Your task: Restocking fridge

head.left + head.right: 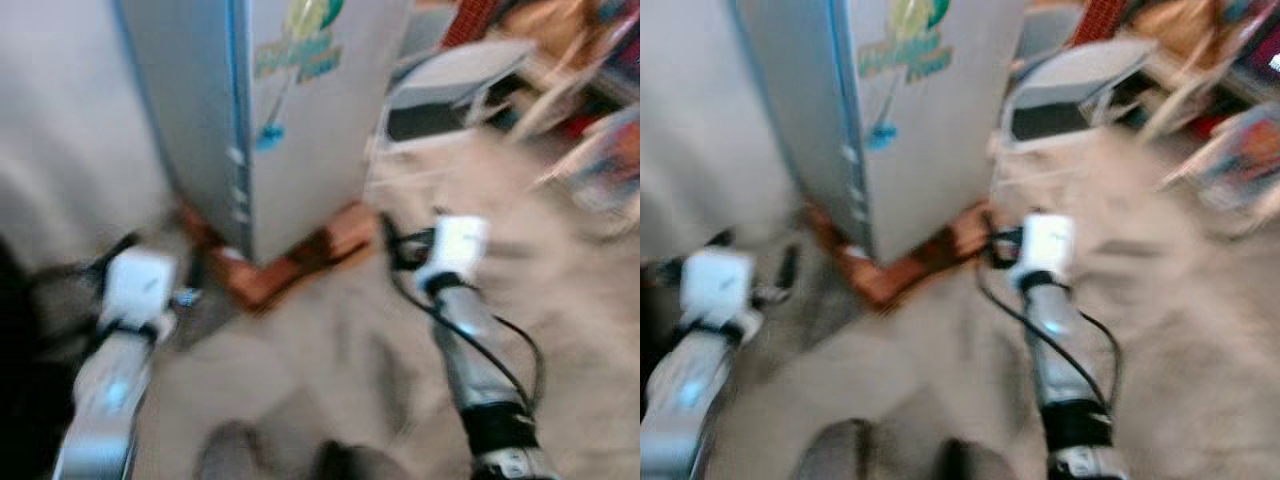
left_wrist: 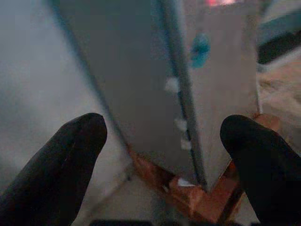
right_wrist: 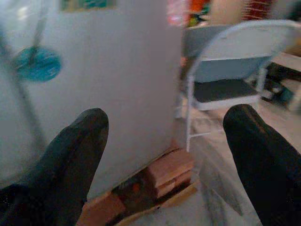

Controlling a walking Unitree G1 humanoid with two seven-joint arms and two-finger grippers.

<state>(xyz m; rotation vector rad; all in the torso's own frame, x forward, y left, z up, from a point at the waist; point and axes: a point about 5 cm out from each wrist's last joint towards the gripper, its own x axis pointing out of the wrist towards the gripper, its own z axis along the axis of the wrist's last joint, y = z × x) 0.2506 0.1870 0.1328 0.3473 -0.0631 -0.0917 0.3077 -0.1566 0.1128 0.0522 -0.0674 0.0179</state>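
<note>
1. The fridge (image 1: 300, 130) is a tall silver-grey cabinet standing on reddish bricks (image 1: 350, 360), one vertical corner turned toward the robot; its door is shut, and coloured stickers (image 1: 298, 45) and a round blue magnet (image 1: 270, 136) sit on the face to the right of that corner.
2. The floor is pale and blurred in the head views.
3. A grey folding chair (image 1: 450, 90) stands just right of the fridge, near its right edge, with cluttered furniture behind it that is too blurred to name.
4. Reddish bricks (image 1: 300, 262) lie under the bottom edge of the fridge, touching its base and stacked in at least two layers at the right corner.
5. The left arm (image 1: 110, 370) reaches forward, low, toward the fridge's left side.
6. The right arm (image 1: 480, 360) reaches forward toward the fridge's right bottom corner.
7. The left claw (image 2: 164, 150) is spread wide and empty, pointing at the fridge's near corner and the bricks below.
8. The right claw (image 3: 164, 146) is likewise spread wide and empty, pointing at the fridge face, the bricks and the chair.
</note>
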